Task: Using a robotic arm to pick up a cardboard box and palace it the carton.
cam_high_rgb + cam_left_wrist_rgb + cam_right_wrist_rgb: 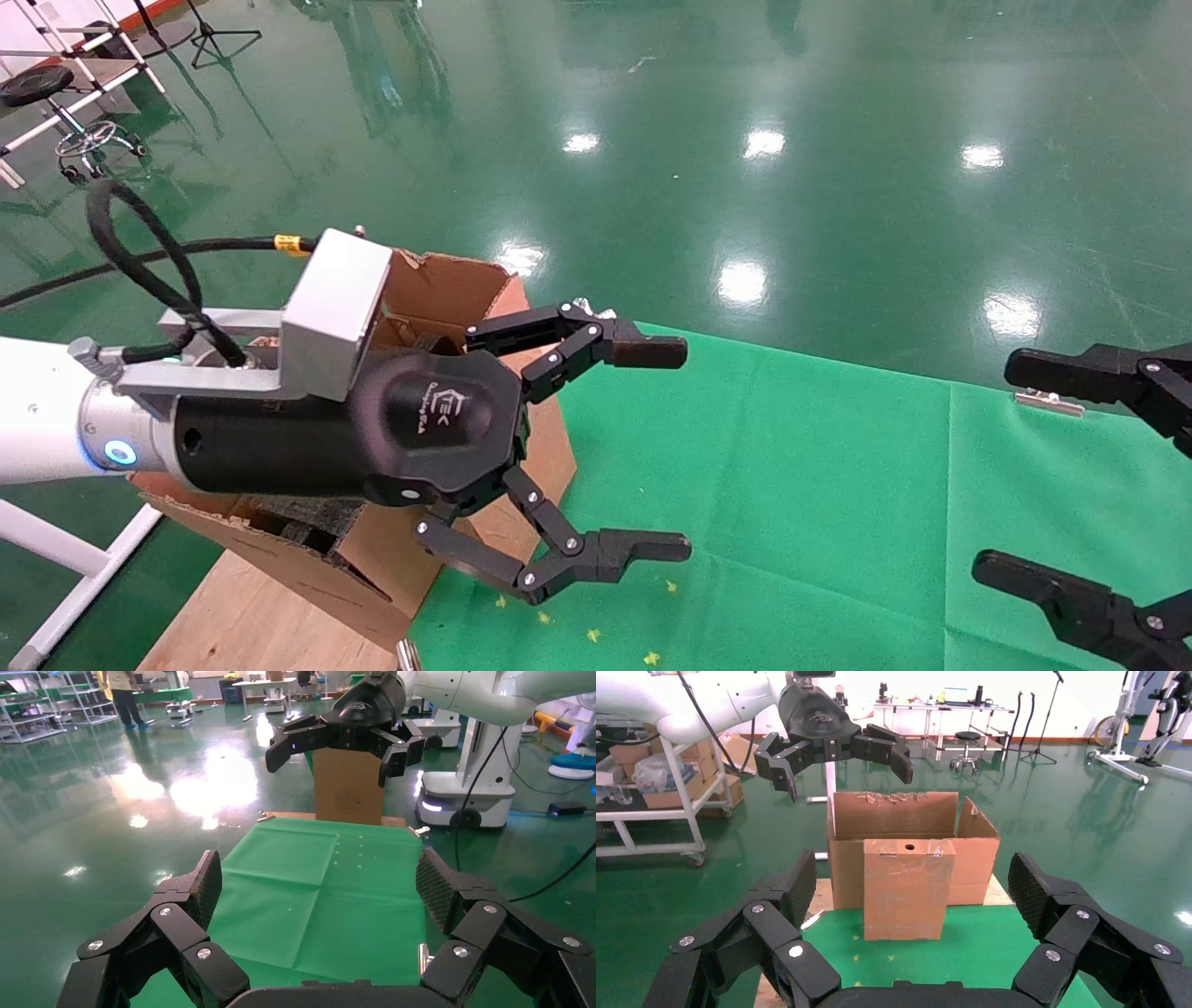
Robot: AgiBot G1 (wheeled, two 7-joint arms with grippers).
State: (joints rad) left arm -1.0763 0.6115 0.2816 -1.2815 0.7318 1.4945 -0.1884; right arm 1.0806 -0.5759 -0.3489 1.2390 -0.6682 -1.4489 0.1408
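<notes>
jaws apart, empty, left gripper (666,447) above carton (912,836), right gripper (1099,475) jaws apart too

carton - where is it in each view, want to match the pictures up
Head view: the carton is at the left, mostly hidden behind the open left gripper.
Left wrist view: not in it; the brown box at the far end is another one.
Right wrist view: the carton is in the centre, flaps open, below the left gripper.
Shared landmark: the green cloth, seen in all three views.
</notes>
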